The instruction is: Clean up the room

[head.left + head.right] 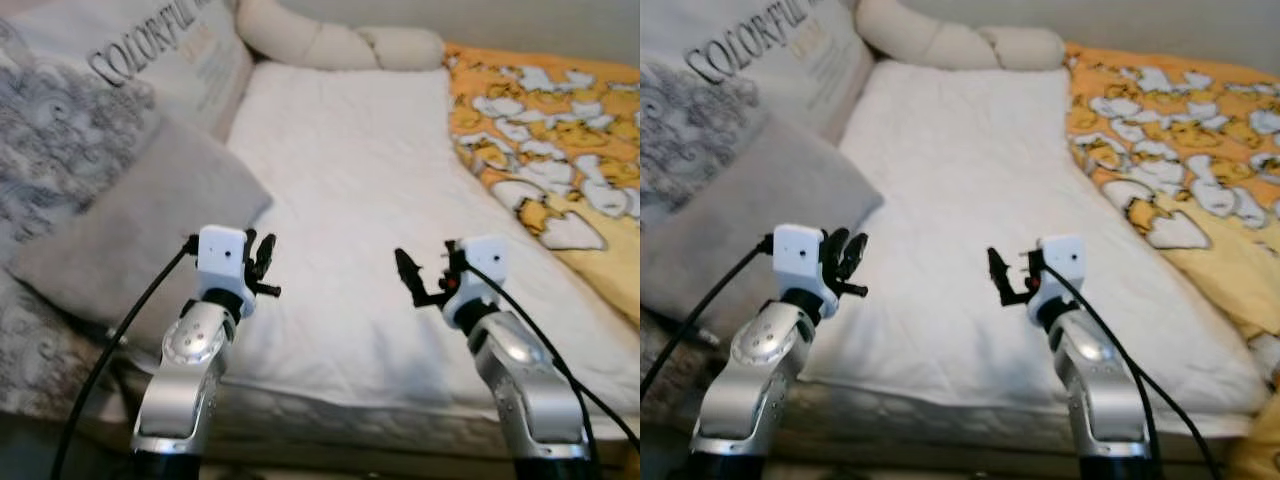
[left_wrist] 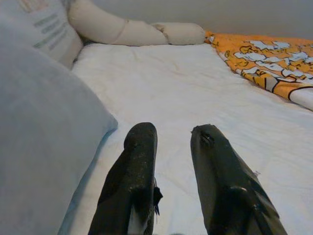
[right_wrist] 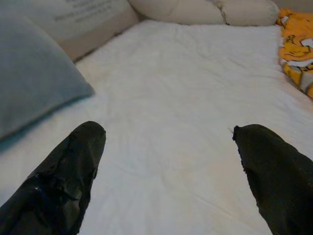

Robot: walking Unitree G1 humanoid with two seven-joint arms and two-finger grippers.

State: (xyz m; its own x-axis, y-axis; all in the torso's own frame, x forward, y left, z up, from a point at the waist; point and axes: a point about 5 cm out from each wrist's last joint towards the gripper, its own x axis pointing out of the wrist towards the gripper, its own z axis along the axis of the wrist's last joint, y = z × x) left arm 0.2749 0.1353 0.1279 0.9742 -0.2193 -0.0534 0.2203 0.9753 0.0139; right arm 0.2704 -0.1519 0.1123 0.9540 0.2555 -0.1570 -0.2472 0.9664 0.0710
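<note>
Two silver arms reach out over a bed (image 1: 350,190) covered with a white sheet, which takes up most of the scene. Along the bed's right side lies an orange and yellow blanket (image 1: 560,130) printed with white cartoon shapes, rumpled and hanging toward the edge. On the left, a big patterned grey-and-white cushion (image 1: 50,150) leans behind a plain grey pillow (image 1: 150,230), whose corner overlaps the sheet just beside the left arm. The patterned cushion (image 1: 185,55) is printed with the word "COLORFUL" in dark capitals; smaller lines of writing below it are too blurred to read. A long cream bolster (image 1: 340,42), twisted like a knot, lies across the head of the bed. The left hand (image 1: 264,262) hovers above the sheet near the grey pillow, its fingers a little apart and holding nothing. The right hand (image 1: 420,275) hovers over the middle of the sheet, fingers spread wide, also empty.
</note>
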